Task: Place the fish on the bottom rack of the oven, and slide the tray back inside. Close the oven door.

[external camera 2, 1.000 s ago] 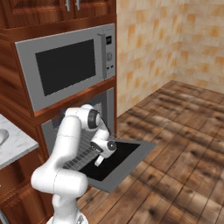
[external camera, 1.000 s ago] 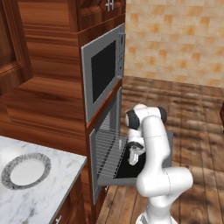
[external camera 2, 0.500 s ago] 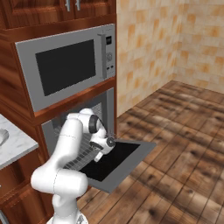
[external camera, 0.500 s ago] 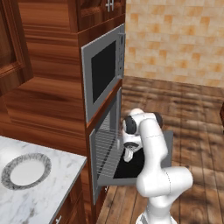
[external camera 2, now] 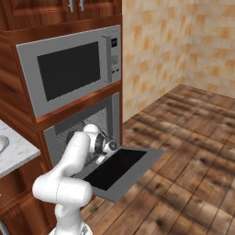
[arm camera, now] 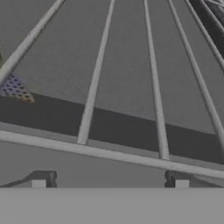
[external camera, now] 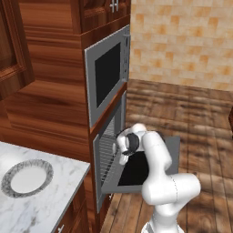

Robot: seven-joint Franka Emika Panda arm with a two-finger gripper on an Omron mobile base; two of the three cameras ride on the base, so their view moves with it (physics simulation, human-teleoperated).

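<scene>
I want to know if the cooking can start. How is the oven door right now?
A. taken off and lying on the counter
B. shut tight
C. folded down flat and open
C: the oven door hangs flat and open in front of the oven, with the robot's tool reaching in over it at the wire rack.

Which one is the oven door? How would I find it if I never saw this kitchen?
Look at the tall red-brown wood wall with two grey appliances stacked in it. The oven door belongs to the lower one: a grey panel with a big dark window, folded down flat over the floor. The black-windowed door above it stands upright and shut.
</scene>
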